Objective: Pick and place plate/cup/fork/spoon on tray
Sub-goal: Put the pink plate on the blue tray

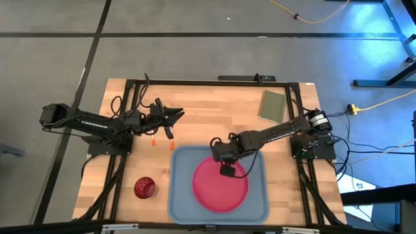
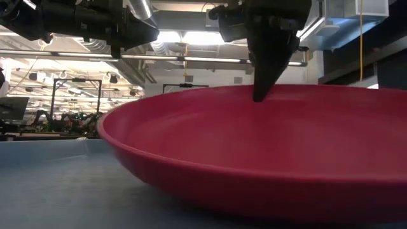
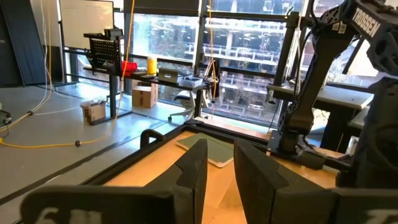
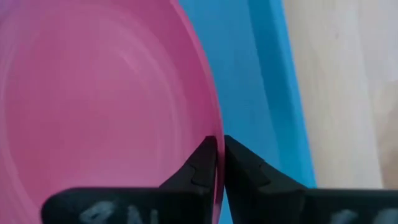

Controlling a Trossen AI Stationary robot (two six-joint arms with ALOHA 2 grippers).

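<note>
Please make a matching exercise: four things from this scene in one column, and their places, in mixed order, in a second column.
Things:
1. plate
2. cup
3. olive-green pad
4. left gripper

Places:
A. bare wood, beside the tray's left edge
B. far right part of the table
C. inside the tray
D. above the table, beyond the tray

Pairs: 1-C, 2-A, 3-B, 4-D

The round flat plastic plate [image 1: 218,188] is pink-red. It lies in the big plastic tray [image 1: 181,188], which is light blue-grey. The small round cup [image 1: 144,187] is dark red. The thin little fork handle [image 1: 152,140] is orange. The flat rectangular pad [image 1: 272,105] is olive green. The wooden table top [image 1: 214,114] is light brown with pale stripes. Both robot arms are black. The right gripper [image 4: 217,163] has dark fingers.
</note>
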